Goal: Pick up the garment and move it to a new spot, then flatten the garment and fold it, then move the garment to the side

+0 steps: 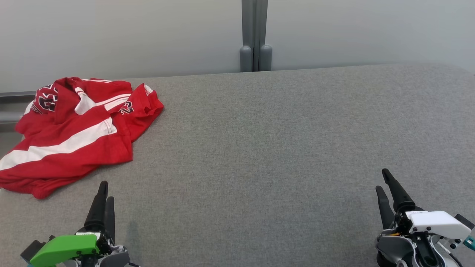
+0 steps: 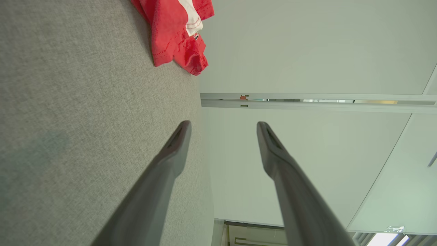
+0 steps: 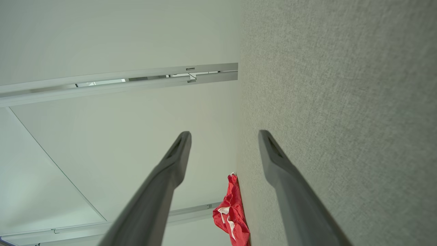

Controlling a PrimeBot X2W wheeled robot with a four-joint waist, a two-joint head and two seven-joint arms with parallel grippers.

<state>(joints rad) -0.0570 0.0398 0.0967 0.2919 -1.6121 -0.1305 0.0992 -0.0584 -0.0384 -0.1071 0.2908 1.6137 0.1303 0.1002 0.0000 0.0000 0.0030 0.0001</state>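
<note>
A crumpled red garment [image 1: 74, 129] with white stripes and dark numbers lies at the far left of the grey fabric table [image 1: 259, 148], partly over its left edge. Its corner also appears as the garment [image 2: 177, 37] at the top of the left wrist view and as a small garment [image 3: 232, 215] low in the right wrist view. My left gripper [image 1: 104, 191] rests near the front left, just below the garment, open and empty; its fingers [image 2: 177, 143] stand apart. My right gripper [image 1: 383, 181] sits at the front right, far from the garment, open with nothing between its fingers [image 3: 273, 153].
A pale wall runs behind the table, with a grey post [image 1: 255, 37] at its middle. A grey rail [image 1: 11, 98] shows at the far left past the table's edge.
</note>
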